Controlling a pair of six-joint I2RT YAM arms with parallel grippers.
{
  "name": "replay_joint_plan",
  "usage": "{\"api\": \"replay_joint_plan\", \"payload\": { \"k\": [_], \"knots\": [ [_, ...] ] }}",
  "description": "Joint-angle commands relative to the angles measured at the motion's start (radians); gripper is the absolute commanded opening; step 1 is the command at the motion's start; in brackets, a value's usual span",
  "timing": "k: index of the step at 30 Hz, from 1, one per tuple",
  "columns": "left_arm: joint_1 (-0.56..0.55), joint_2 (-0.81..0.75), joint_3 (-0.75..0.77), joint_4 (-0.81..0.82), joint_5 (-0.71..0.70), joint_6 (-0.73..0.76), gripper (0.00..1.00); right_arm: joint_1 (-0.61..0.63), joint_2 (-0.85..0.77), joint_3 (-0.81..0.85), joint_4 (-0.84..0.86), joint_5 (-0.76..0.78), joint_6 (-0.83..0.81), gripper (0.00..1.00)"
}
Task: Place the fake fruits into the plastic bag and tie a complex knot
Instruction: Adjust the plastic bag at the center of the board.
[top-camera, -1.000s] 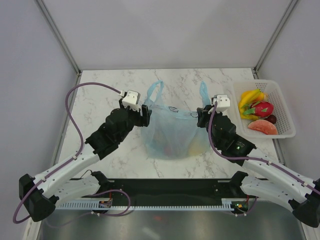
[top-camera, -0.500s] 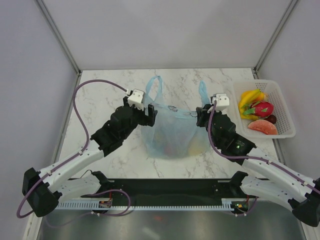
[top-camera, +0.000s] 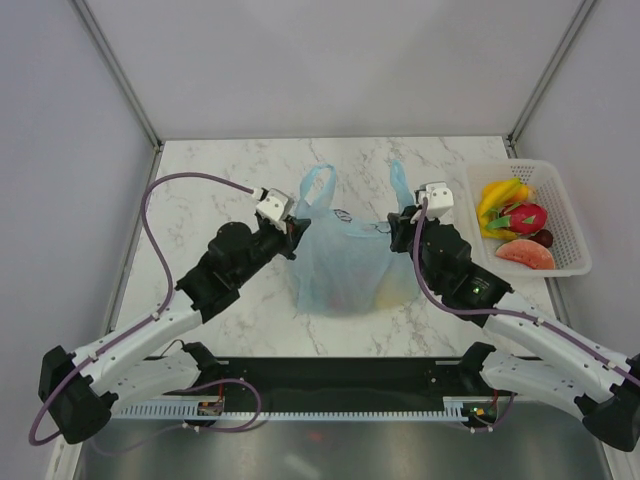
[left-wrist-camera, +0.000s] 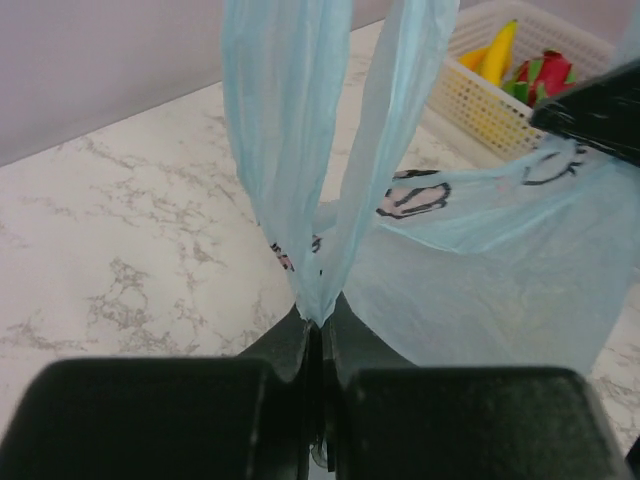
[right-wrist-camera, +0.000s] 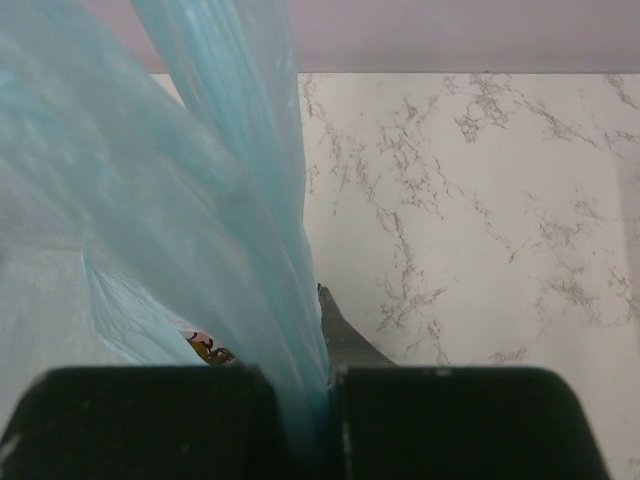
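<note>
Plastic bag (top-camera: 345, 265) sits mid-worktop (top-camera: 210, 190), slumped but partly upright, with both handle loops sticking up. Left end effector (top-camera: 291, 229) is clenched on the base of the left loop (top-camera: 316, 187); the left wrist view shows film pinched flat between closed jaws. Right end effector (top-camera: 396, 228) is clenched on the bag film at the root of the right loop (top-camera: 400, 182), also closed tight.

Fake fruits (top-camera: 515, 222) (bananas, dragon fruit, slice, dark ball) lie in the white basket (top-camera: 570, 215) at the right edge of the worktop. There are faint yellow and reddish shapes inside the bag, and I can't tell what they are.

Step in hand looks like gathering the handles for the knot, though fruit remains unbagged.

To do it well:
- keep both pinches low at the loop roots so the loops stay free to cross
- lift evenly so the bag doesn't tip and spill
- bring the two loops toward each other over the bag mouth without stretching the thin film
- avoid snagging the neighbouring arm
</note>
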Motion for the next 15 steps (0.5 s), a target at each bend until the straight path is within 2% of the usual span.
{"api": "replay_joint_plan", "payload": {
  "k": [1,2,4,6,11,15],
  "knots": [
    [0.001,-0.058,-0.032,0.128,0.211,0.105,0.04,-0.001,0.015,0.072,0.019,-0.102,-0.043,0.0],
    [0.0,-0.055,-0.031,0.118,0.242,0.111,0.14,-0.001,0.016,0.079,0.019,-0.124,-0.046,0.0],
    [0.001,-0.037,-0.008,0.093,0.341,0.145,0.19,-0.001,0.027,0.088,0.019,-0.159,-0.05,0.0],
    [0.001,-0.016,0.036,0.012,0.397,0.179,0.13,-0.001,0.032,0.091,-0.006,-0.178,-0.055,0.0],
    [0.001,-0.003,0.118,-0.164,0.435,0.243,0.02,-0.001,0.023,0.083,-0.008,-0.24,-0.086,0.0],
    [0.0,-0.002,0.176,-0.254,0.506,0.275,0.02,-0.001,0.01,0.073,-0.015,-0.267,-0.075,0.0]
  ]
}}
